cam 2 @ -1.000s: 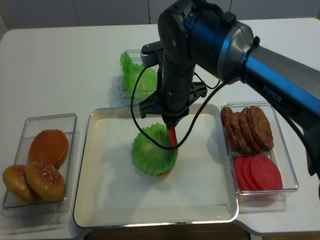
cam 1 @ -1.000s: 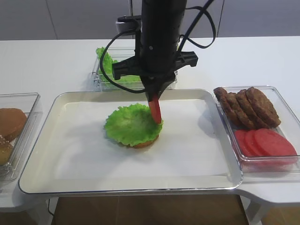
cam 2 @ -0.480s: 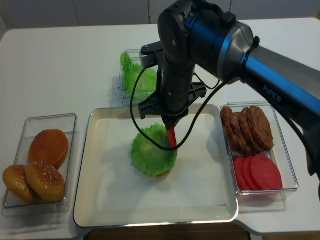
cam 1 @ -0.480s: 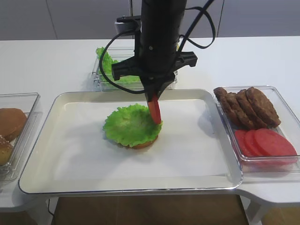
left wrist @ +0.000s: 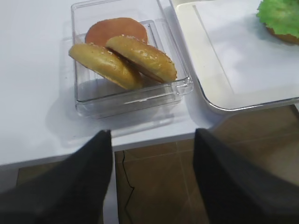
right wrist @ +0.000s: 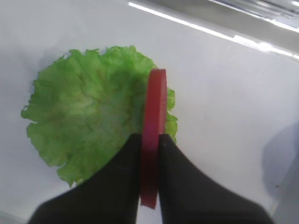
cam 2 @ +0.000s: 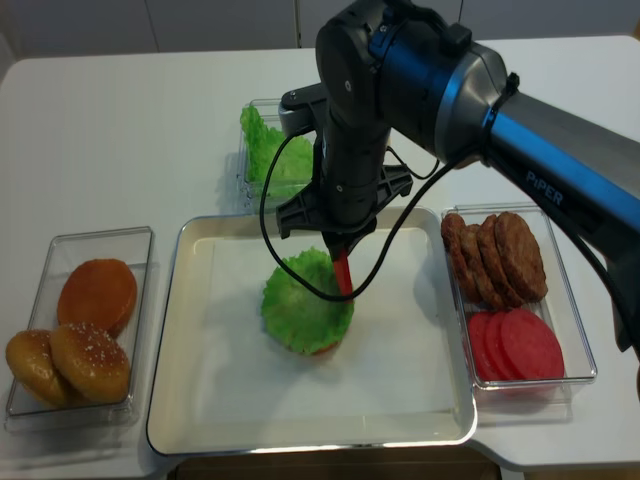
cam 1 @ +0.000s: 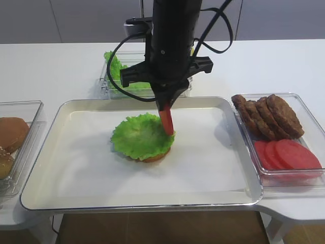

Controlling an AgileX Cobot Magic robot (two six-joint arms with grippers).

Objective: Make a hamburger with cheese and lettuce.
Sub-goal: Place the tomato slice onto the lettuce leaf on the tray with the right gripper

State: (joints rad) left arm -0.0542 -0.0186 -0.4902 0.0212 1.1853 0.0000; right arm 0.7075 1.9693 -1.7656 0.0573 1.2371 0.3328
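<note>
Nearest the front edge of the white tabletop [cam 2: 120, 120], the left gripper [left wrist: 152, 182] hangs over the floor, its two dark fingers [left wrist: 84, 177] spread wide with nothing between them. Just beyond it a clear bin [left wrist: 179, 87] holds three bun halves [left wrist: 140, 56], two sesame-topped ones leaning on a plain one. On the opposite side, a second clear bin [cam 2: 585, 340] holds red round slices [cam 2: 515, 345] at its near end and brown patties [cam 2: 495, 255] stacked on edge at its far end.

Between the two bins sits a white tray [cam 2: 420, 425]. On it lies the lettuce [cam 2: 300, 305], spread flat on a bun base [cam 1: 152, 156] that peeks out beneath its near edge. The right gripper [right wrist: 150, 154] is clenched on a red slice [right wrist: 153, 126], held on edge, its lower rim at the right margin of the lettuce; whether it touches cannot be told.

Farthest back, behind the tray and partly hidden by the arm, a third clear bin [cam 2: 250, 110] holds more green leaves [cam 2: 262, 140]. The cheese shows only as a yellow sliver behind the arm.
</note>
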